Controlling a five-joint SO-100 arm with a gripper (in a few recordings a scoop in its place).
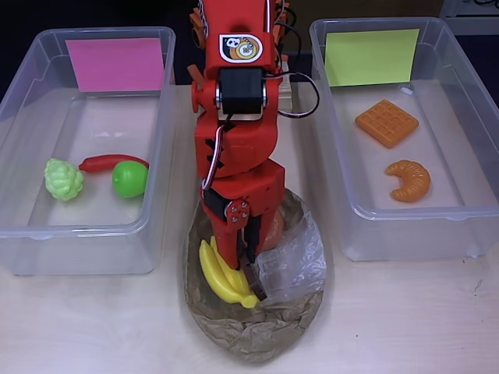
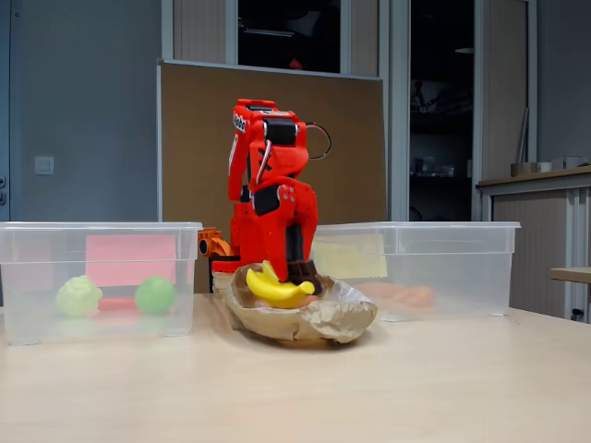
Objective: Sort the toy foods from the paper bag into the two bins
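Overhead view shows, nearest the camera edge, the crumpled brown paper bag (image 1: 253,327) lying open on the pale bench (image 1: 405,319), its clear plastic window (image 1: 295,269) turned up on the right side. Inside the bag lies the yellow banana (image 1: 222,276), and the red arm's gripper (image 1: 251,282) reaches down into the bag just beside it, the dark fingertips touching or nearly touching the banana's right edge; whether the jaws are clenched on the banana or released cannot be told from either picture. An orange-brown piece (image 1: 273,227) sits deeper in the bag, mostly hidden by the arm. In the fixed view the banana (image 2: 277,289) rests at the bag's rim (image 2: 305,318) with the gripper (image 2: 300,268) right behind it. Farther back, to the left in the overhead view, the clear bin with the pink label (image 1: 115,64) holds the pale-green grapes (image 1: 64,178), the red chili (image 1: 105,162) and the green apple (image 1: 129,178), the chili touching the apple. To the right, the bin with the yellow-green label (image 1: 371,56) holds the orange waffle (image 1: 387,122) and, nearer, the orange croissant (image 1: 408,180), apart from each other.
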